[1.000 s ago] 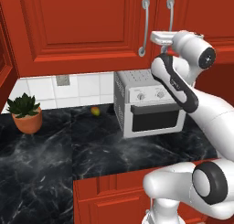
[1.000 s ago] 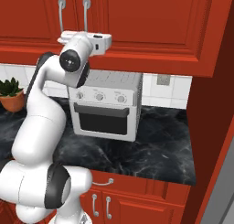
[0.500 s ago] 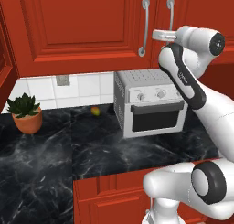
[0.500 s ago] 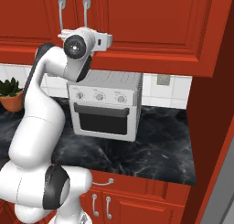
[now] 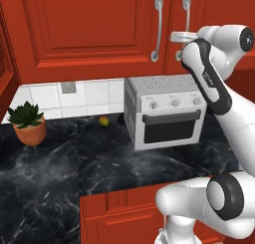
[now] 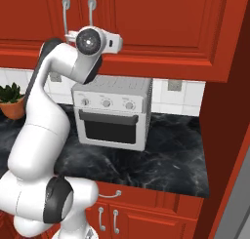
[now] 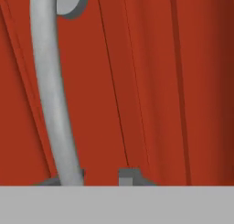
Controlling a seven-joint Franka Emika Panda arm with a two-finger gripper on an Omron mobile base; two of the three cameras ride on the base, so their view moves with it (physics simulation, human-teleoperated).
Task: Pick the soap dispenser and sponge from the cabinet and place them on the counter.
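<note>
Black veined counter point(image 5: 60, 173) under closed red cabinet point(image 5: 89, 29), white-tiled wall behind.

A curved silver handle point(image 7: 52, 95) runs down the red cabinet door point(image 7: 151, 81), its round mount at the top; the gripper point(image 7: 98, 177) is closed around its lower end

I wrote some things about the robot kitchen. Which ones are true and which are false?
1. The cabinet doors are closed. True.
2. The gripper is shut on a silver door handle. True.
3. The soap dispenser stands on the counter. False: no soap dispenser is on it.
4. A potted plant sits on the counter. True.
5. The toaster oven door hangs open. False: it is closed.
</note>
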